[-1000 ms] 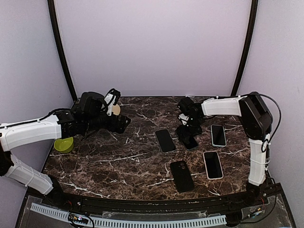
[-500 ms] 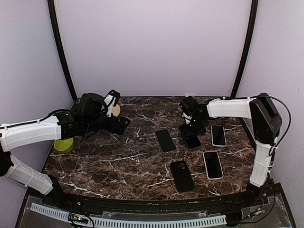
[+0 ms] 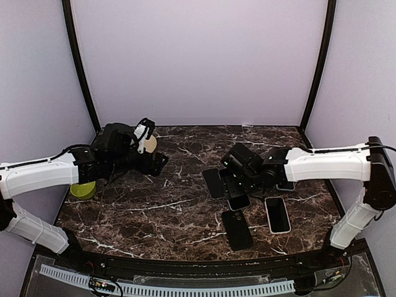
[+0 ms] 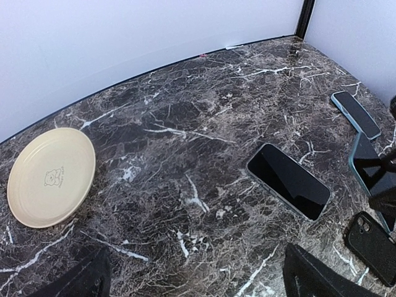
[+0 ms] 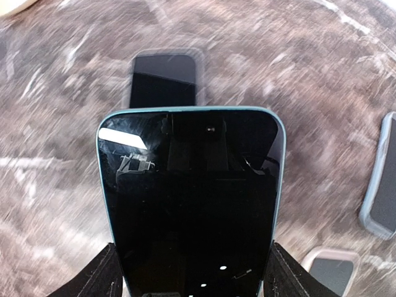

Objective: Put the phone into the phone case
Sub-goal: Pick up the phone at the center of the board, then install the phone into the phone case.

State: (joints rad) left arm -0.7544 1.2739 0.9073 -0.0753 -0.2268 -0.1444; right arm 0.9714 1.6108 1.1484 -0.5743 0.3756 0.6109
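My right gripper (image 3: 237, 189) is shut on a teal-edged phone (image 3: 239, 202), gripping its two long sides, and holds it well above the table. In the right wrist view the dark screen of the phone (image 5: 192, 198) fills the frame between my fingers (image 5: 94, 277). A black phone case (image 3: 236, 229) with a camera cutout lies flat just in front of the held phone, apart from it. The left wrist view catches the case (image 4: 371, 240) at its right edge. My left gripper (image 3: 156, 162) hovers open over the back left of the table, holding nothing.
A dark phone (image 3: 214, 183) lies left of the right gripper. A white-edged phone (image 3: 278, 215) lies to its right. A cream plate (image 4: 51, 177) sits at the back left and a green bowl (image 3: 82, 189) at the left edge. A grey-blue-edged phone (image 5: 380, 179) lies right of the held phone.
The right arm has swung left and nearer with the phone, from the back right towards the black case. The left arm has stayed still.
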